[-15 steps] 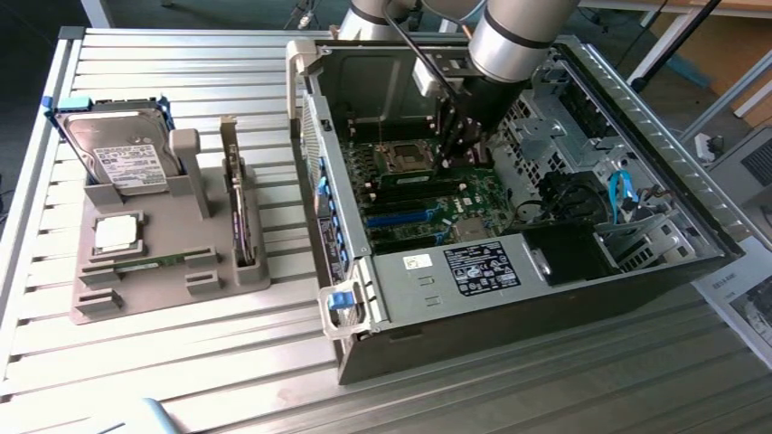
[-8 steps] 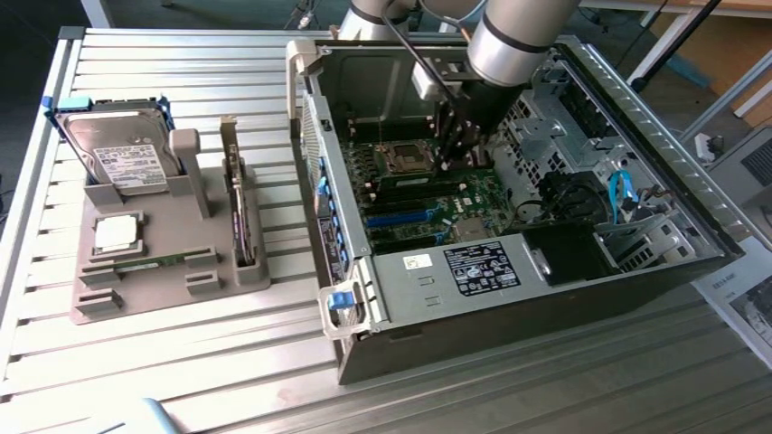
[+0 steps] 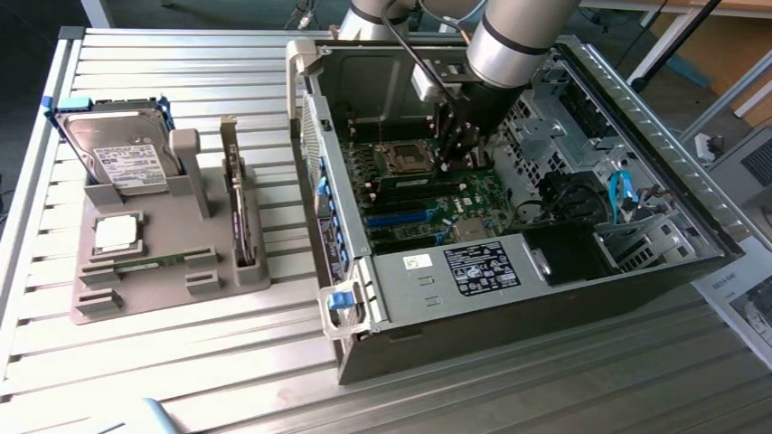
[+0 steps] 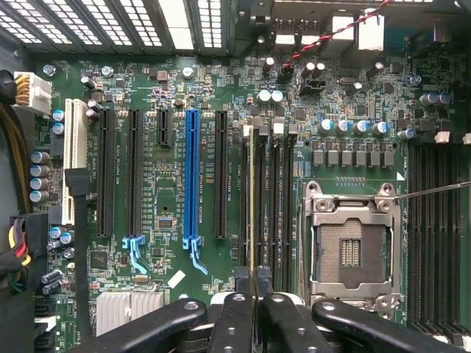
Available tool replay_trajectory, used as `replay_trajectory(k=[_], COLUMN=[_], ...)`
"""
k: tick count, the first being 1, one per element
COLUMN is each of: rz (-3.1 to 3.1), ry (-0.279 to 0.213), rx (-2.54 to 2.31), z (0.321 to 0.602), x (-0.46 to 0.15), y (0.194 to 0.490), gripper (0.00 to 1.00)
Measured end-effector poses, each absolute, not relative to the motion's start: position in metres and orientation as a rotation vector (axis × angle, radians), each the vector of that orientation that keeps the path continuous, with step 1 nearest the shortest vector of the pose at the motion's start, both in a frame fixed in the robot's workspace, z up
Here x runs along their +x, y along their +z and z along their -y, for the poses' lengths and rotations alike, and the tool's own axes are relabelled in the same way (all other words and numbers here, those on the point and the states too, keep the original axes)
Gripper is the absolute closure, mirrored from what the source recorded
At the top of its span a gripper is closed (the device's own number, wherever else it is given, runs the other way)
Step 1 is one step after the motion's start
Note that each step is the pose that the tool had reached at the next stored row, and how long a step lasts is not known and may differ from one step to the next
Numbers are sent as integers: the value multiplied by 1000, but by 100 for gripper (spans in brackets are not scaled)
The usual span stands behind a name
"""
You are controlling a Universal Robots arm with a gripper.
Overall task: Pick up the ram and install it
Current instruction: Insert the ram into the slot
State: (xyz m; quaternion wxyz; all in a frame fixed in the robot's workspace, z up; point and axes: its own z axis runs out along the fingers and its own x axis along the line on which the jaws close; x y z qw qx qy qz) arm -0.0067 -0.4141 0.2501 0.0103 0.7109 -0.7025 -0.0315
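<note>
The ram [image 4: 251, 198] shows edge-on as a thin pale-green strip. It stands upright in the row of dark memory slots [image 4: 274, 206] between the expansion slots and the empty processor socket [image 4: 352, 250]. My gripper [image 4: 254, 285] is shut on the stick's near end, with a black finger [image 4: 234, 309] on either side. In the exterior view the gripper [image 3: 449, 161] reaches down into the open computer case [image 3: 362, 316], just beside the processor socket [image 3: 404, 161]. A second, similar green stick [image 3: 151, 262] lies on the grey holder [image 3: 97, 307] outside the case.
On the grey holder are a hard drive [image 3: 121, 149], a square silver processor [image 3: 117, 233] and an upright card [image 3: 245, 226]. A blue expansion slot [image 4: 193, 176], black slots and a white slot [image 4: 73, 158] lie beside the memory slots. Cables [image 3: 621, 194] and drive bays crowd the case's far side.
</note>
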Motion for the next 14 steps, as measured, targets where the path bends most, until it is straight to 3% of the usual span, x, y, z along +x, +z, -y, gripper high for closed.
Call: replay_trajectory(k=[14], rz=[2216], ry=[-99], rx=[2196], z=[414], x=[-6], y=[249], gripper=[88])
